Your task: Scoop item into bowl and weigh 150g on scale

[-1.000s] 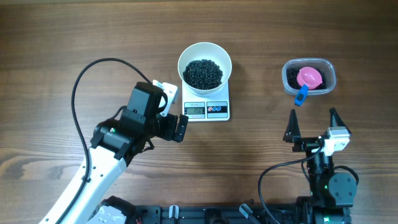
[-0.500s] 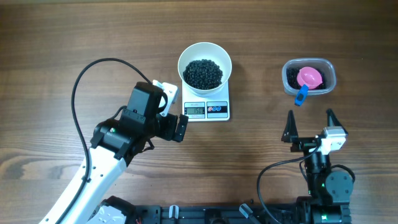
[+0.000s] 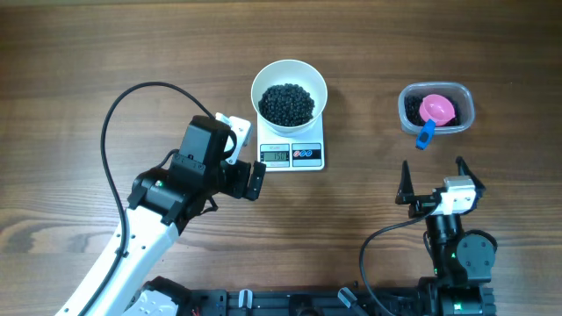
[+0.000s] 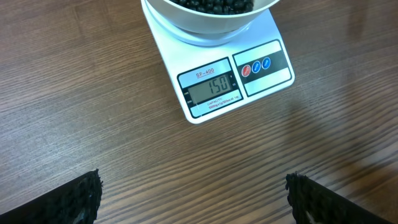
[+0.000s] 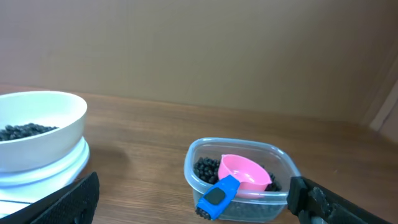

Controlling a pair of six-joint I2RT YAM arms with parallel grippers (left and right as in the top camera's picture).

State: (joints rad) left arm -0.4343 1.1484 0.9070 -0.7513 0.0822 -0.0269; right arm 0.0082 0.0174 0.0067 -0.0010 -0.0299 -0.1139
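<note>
With fingers open and empty, the right gripper [image 3: 432, 163] has come down slightly, facing the scoop [image 3: 436, 109] ahead, and the bowl [image 3: 263, 79] of beads [image 3: 286, 104] sits on the scale [image 3: 307, 154] just ahead of the fingers [image 4: 74, 199] of the left gripper [image 4: 196, 202], reading 150, so weighing seems done.

Light even, soft, bright | shadows faint | pale sheen on table [image 4: 348, 37], 2 o'clock, left wrist | scale [image 4: 224, 78] display crisp | right wrist view soft
</note>
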